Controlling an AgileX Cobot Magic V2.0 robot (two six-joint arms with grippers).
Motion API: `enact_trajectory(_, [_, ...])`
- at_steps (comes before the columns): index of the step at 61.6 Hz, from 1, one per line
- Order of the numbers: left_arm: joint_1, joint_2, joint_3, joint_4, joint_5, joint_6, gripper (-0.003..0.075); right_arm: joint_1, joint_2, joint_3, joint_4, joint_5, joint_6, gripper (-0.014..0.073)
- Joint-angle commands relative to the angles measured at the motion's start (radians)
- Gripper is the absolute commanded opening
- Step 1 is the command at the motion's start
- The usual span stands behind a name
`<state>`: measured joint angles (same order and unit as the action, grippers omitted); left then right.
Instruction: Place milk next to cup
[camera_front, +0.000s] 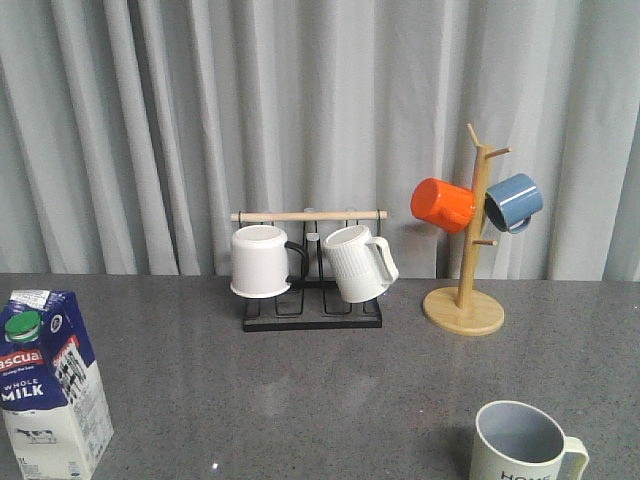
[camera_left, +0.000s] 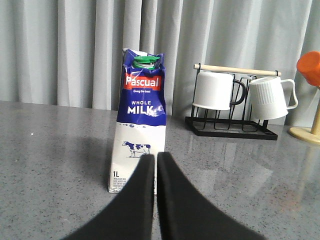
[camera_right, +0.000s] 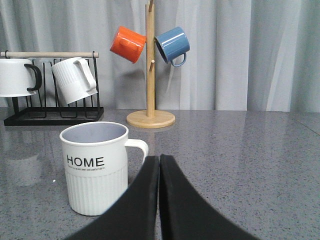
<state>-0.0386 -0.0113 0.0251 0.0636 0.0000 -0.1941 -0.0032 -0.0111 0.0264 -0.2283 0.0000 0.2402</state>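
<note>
Grey speckled stone runs across the whole table (camera_front: 330, 370), and my two targets sit at opposite near corners of it. In the front view the milk (camera_front: 50, 385) stands upright at about eight o'clock from the table's middle, and the cup (camera_front: 520, 440) at about four o'clock, well apart from it. Far back, at twelve, is the black rack (camera_front: 312, 312) with two white mugs; at two o'clock the wooden tree (camera_front: 465, 300) holds an orange and a blue one.

I read the left gripper (camera_left: 155, 159) as clenched on nothing, its fingers pressed together in front of the carton, well above its base. The right gripper (camera_right: 159, 159) is clenched too, empty, with the cup just beside its tips, at about ten o'clock from them.

What worries me: the milk is tall and narrow, so if I advance with the jaws closed I will shove its body and topple it. I would have to open first. The crumpled top suggests soft walls, so a hard squeeze could buckle it or let it slip. On the carry across, I could also clip the cup if I set down too close.
</note>
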Motion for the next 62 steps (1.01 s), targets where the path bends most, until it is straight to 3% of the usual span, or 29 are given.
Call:
enact_trajectory(1, [0.002,-0.003,0.024,-0.002,-0.071,-0.008,-0.0006,-0.005,-0.01,0.009,-0.001,-0.066,-0.011,-0.0005])
enact_trajectory(41, [0.002,-0.003,0.019,-0.002,-0.08,-0.009,-0.0006,-0.005,-0.01,0.007,-0.005,-0.089,-0.011,-0.0005])
enact_trajectory(51, [0.002,-0.003,0.019,-0.002,-0.138,-0.009,-0.0006,-0.005,-0.01,0.008,0.009,-0.152,-0.006,-0.0005])
enact_trajectory(62, [0.002,-0.003,0.019,-0.003,-0.291,-0.014,-0.0006,-0.005,-0.01,0.007,0.132,-0.214,-0.003,-0.0005])
